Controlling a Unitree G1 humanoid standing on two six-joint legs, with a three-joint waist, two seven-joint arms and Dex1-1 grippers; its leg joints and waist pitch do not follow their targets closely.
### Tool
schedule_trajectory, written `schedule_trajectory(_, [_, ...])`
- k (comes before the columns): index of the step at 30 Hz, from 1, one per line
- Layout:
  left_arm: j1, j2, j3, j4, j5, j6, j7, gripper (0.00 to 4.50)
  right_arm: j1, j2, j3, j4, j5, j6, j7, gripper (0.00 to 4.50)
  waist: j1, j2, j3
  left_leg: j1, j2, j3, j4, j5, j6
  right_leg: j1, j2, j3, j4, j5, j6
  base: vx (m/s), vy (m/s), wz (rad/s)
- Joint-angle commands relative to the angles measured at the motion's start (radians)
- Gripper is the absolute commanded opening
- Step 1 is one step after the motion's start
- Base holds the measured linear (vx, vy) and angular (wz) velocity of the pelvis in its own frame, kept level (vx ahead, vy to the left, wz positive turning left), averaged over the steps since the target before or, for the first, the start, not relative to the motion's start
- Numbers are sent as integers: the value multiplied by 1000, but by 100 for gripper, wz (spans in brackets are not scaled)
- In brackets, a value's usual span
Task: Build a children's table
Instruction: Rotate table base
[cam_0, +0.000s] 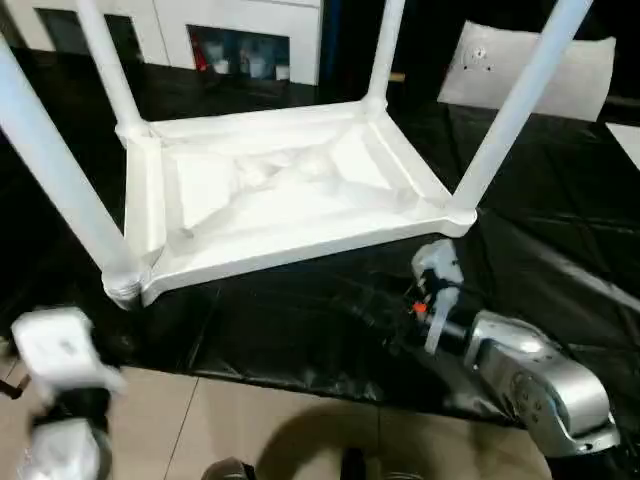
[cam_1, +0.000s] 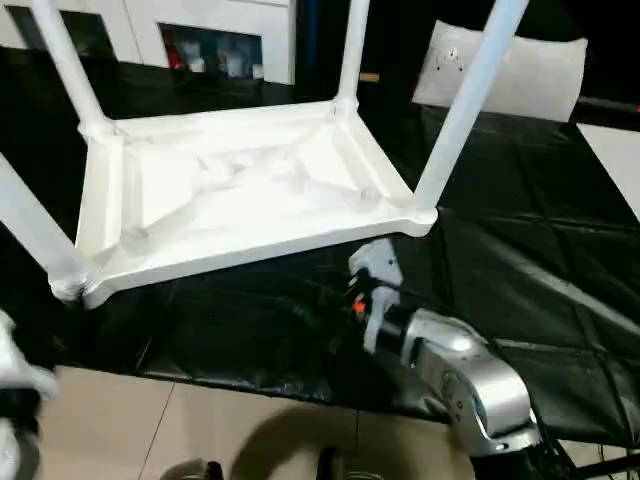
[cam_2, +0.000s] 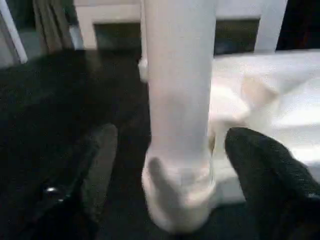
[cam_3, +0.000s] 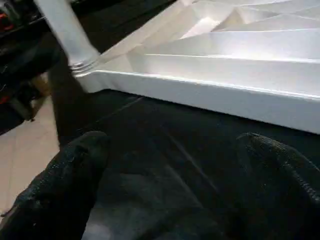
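Observation:
The children's table lies upside down on a black sheet (cam_0: 300, 320), its ribbed underside (cam_0: 280, 190) facing up. Legs stand in all its corner sockets: near-left (cam_0: 50, 170), far-left (cam_0: 105, 60), far-right (cam_0: 385, 50) and near-right (cam_0: 515, 110). My left gripper (cam_2: 170, 145) is open around the near-left leg (cam_2: 180, 90) just above its socket, with a gap on each side of the leg. My right gripper (cam_3: 170, 150) is open and empty, low over the sheet just in front of the table's front edge (cam_3: 225, 95). The right forearm (cam_0: 520, 380) reaches in from the lower right.
A white cabinet with glass doors (cam_0: 240, 40) stands behind the table. A stiff white curved panel (cam_0: 530, 70) lies at the back right on the sheet. Tan floor (cam_0: 250, 430) shows in front of the sheet's near edge.

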Motion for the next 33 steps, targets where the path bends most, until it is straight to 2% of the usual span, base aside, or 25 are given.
schedule_trajectory(1, [-58, 40, 17, 60, -26, 8, -34, 405, 10, -6, 9, -8, -22, 3, -12, 450, 2, 11, -45, 9, 18, -16, -82, -353, 36, 28, -54, 37, -90, -525, -9, 0, 0, 0])
schedule_trajectory(3, [-113, 77, 27, 103, -31, 18, -50, 428, 13, -5, 10, -7, -30, -1, -25, 450, 4, 15, -48, 6, 21, -16, -84, -329, 34, 32, -54, 39, -82, -472, -29, 0, 0, 0])
schedule_trajectory(4, [-134, 91, 32, 123, -33, 24, -54, 434, 14, -4, 10, -7, -33, -2, -32, 450, 7, 21, -53, 10, 23, -16, -82, -318, 29, 33, -55, 41, -74, -430, -47, 0, 0, 0])
schedule_trajectory(5, [-147, 99, 34, 136, -34, 28, -57, 440, 15, -4, 10, -8, -35, -2, -37, 450, 6, 19, -53, 8, 23, -14, -83, -309, 28, 34, -56, 42, -73, -407, -57, 0, 0, 0])
schedule_trajectory(6, [-171, 114, 40, 161, -38, 24, -63, 446, 17, -6, 10, -8, -37, -2, -40, 450, 10, 24, -56, 7, 25, -14, -82, -287, 28, 39, -56, 43, -65, -357, -78, 0, 0, 0])
schedule_trajectory(7, [-187, 123, 45, 178, -41, 19, -68, 446, 19, -8, 10, -8, -38, -1, -42, 450, 11, 22, -58, 7, 23, -10, -80, -273, 31, 38, -54, 44, -62, -324, -91, 0, 0, 0])
schedule_trajectory(8, [-204, 134, 47, 196, -49, 22, -80, 446, 22, -11, 11, -8, -42, -2, -44, 450, 12, 24, -62, 9, 23, -9, -78, -263, 31, 39, -55, 46, -58, -301, -103, 0, 0, 0])
schedule_trajectory(9, [-220, 145, 46, 215, -59, 23, -92, 446, 26, -14, 10, -6, -50, -3, -48, 450, 14, 24, -63, 7, 23, -8, -77, -235, 34, 42, -56, 46, -54, -256, -123, 0, 0, 0])
schedule_trajectory(11, [-253, 168, 45, 257, -96, 44, -130, 446, 28, -12, 6, 17, -88, -19, -78, 450, 18, 27, -67, 8, 23, -5, -73, -201, 37, 44, -57, 48, -46, -204, -150, 0, 0, 0])
schedule_trajectory(14, [-270, 196, 21, 283, -170, 79, -245, 446, 7, 10, -10, 72, -145, -40, -159, 450, 21, 28, -69, 8, 22, -2, -72, -187, 30, 47, -58, 48, -39, -189, -178, 0, 0, 0])
schedule_trajectory(15, [-269, 207, -1, 273, -220, 98, -326, 446, -15, 31, -22, 117, -179, -51, -223, 450, 20, 29, -69, 8, 21, 0, -73, -198, 22, 46, -61, 50, -42, -219, -181, 0, 0, 0])
schedule_trajectory(16, [-266, 210, -18, 254, -260, 116, -380, 446, -37, 49, -28, 159, -206, -54, -277, 450, 16, 24, -68, 6, 20, -1, -75, -210, 8, 47, -61, 49, -40, -253, -183, 0, 0, 0])
schedule_trajectory(18, [-261, 210, -31, 233, -294, 139, -415, 446, -55, 59, -29, 194, -229, -58, -315, 450, 16, 24, -62, 15, 21, 0, -76, -264, -9, 39, -63, 50, -46, -329, -173, 0, 0, 0])
schedule_trajectory(19, [-244, 220, -79, 190, -335, 159, -487, 446, -98, 79, -12, 280, -271, -82, -363, 450, 17, 28, -60, 21, 22, 0, -76, -303, -16, 34, -63, 51, -51, -375, -161, 0, 0, 0])
schedule_trajectory(20, [-234, 224, -106, 166, -357, 180, -518, 446, -120, 86, -1, 321, -292, -94, -382, 450, 17, 22, -61, 22, 21, 0, -76, -314, -19, 34, -64, 50, -52, -392, -158, 0, 0, 0])
schedule_trajectory(23, [-214, 244, -193, 111, -387, 220, -589, 446, -176, 121, 13, 426, -317, -127, -409, 450, 23, 26, -59, 31, 23, 1, -76, -349, -27, 25, -61, 52, -56, -420, -139, 0, 0, 0])
schedule_trajectory(24, [-213, 246, -210, 104, -392, 227, -600, 446, -188, 127, 15, 447, -320, -135, -410, 450, 22, 15, -62, 23, 23, 1, -78, -338, -27, 34, -60, 52, -53, -409, -134, 0, 0, 0])
schedule_trajectory(25, [-213, 247, -224, 95, -396, 236, -610, 446, -198, 134, 15, 464, -324, -141, -413, 450, 26, 21, -62, 22, 24, -1, -79, -324, -27, 36, -62, 53, -49, -398, -130, 0, 0, 0])
schedule_trajectory(27, [-215, 245, -296, 53, -417, 279, -657, 446, -246, 170, 12, 542, -340, -174, -428, 450, 21, 8, -67, 15, 25, -1, -80, -291, -29, 42, -66, 54, -41, -378, -132, 0, 0, 0])
schedule_trajectory(28, [-217, 242, -320, 40, -424, 292, -671, 446, -261, 181, 10, 564, -342, -184, -431, 450, 17, 12, -64, 13, 22, 0, -78, -286, -28, 42, -64, 54, -42, -373, -130, 0, 0, 0])
schedule_trajectory(29, [-225, 237, -371, 15, -433, 314, -693, 446, -288, 203, 6, 599, -340, -206, -431, 450, 14, 11, -63, 12, 21, 0, -79, -285, -27, 44, -63, 54, -42, -379, -127, 0, 0, 0])
schedule_trajectory(30, [-227, 236, -380, 10, -435, 319, -696, 446, -292, 207, 5, 605, -341, -211, -431, 450, 8, 7, -65, 8, 21, -3, -79, -287, -27, 49, -65, 52, -40, -398, -121, 0, 0, 0])
schedule_trajectory(32, [-236, 230, -412, -6, -444, 337, -704, 446, -308, 218, 5, 623, -345, -223, -432, 450, 2, 8, -66, 11, 21, -1, -77, -284, -29, 46, -63, 54, -41, -393, -120, 0, 0, 0])
schedule_trajectory(33, [-245, 222, -434, -14, -448, 348, -706, 446, -316, 222, 6, 632, -348, -230, -432, 450, -4, 2, -68, 9, 20, 1, -75, -274, -27, 47, -62, 54, -40, -378, -123, 0, 0, 0])
